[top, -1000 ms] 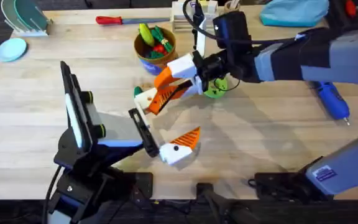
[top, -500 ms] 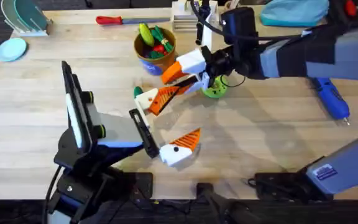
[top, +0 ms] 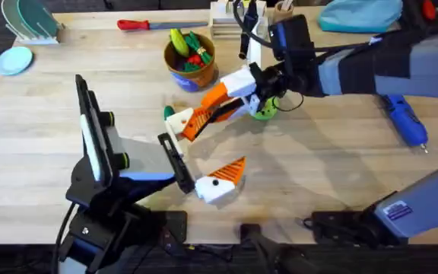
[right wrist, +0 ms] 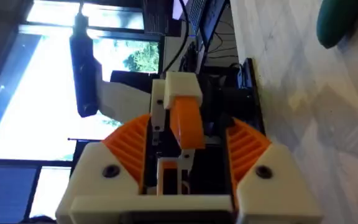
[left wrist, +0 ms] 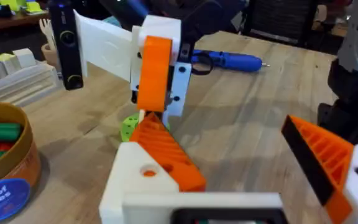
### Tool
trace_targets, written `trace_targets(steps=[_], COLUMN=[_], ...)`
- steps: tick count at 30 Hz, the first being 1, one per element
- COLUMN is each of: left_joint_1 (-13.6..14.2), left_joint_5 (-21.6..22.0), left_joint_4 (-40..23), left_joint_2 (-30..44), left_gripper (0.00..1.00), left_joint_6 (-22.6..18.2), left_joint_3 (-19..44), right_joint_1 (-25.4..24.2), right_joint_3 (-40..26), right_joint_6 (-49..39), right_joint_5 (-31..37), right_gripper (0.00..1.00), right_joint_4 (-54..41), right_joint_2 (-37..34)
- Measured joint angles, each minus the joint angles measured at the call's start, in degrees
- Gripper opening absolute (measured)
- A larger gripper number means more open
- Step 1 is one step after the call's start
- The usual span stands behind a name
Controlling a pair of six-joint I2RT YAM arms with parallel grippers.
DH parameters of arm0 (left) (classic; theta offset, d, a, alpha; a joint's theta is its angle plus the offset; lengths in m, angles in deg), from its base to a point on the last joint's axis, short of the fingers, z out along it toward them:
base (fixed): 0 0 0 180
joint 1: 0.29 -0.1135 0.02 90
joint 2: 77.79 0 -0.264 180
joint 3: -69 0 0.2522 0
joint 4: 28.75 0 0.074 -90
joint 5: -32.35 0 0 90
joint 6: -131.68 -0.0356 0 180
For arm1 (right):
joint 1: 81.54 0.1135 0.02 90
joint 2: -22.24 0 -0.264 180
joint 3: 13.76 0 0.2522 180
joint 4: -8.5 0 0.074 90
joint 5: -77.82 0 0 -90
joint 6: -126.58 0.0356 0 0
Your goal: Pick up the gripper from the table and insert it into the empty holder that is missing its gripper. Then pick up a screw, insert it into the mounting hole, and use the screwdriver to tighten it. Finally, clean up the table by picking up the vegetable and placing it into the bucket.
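Left claw (left wrist: pixel 219 134) gapes wide; can't tell if right claw (right wrist: pixel 188 146) pinches the gripper (top: pixel 201 118), so tugging could unseat it from the holder (top: pixel 176 122).

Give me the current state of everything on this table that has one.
left gripper: open wide.
right gripper: open, straddling the holder.
orange gripper pad: sitting on the holder.
blue powered screwdriver: lying flat, untouched.
bucket: upright, holding toy foods.
red-handled screwdriver: lying flat, untouched.
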Motion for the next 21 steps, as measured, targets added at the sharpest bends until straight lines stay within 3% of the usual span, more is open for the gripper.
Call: trace_targets(steps=[5, 14, 16, 18, 21], left_joint_1=[0.0, 0.0, 0.0, 0.0, 0.0], left_joint_5=[-0.01, -0.01, -0.01, -0.01, -0.01], left_joint_4=[0.0, -0.02, -0.01, 0.0, 0.0], left_joint_2=[0.0, -0.02, -0.01, 0.0, 0.0], left_gripper=[0.993, 0.993, 0.992, 0.993, 0.993], left_joint_6=[0.0, 0.0, -0.01, -0.03, -0.15], left_joint_3=[0.0, 0.0, 0.0, 0.0, 0.0], right_joint_1=[0.0, 0.0, 0.01, 0.0, 0.02], right_joint_3=[0.0, 0.0, 0.0, 0.0, 0.0], right_joint_6=[-2.85, -3.78, -4.06, -4.14, -4.16], right_joint_5=[0.02, 0.02, 0.02, 0.02, 0.04], right_gripper=[0.53, 0.358, 0.257, 0.063, 0.013], right_joint_4=[-1.51, -1.53, -1.53, -1.56, -1.58], right_joint_2=[0.0, -0.01, 0.0, -0.01, -0.01])
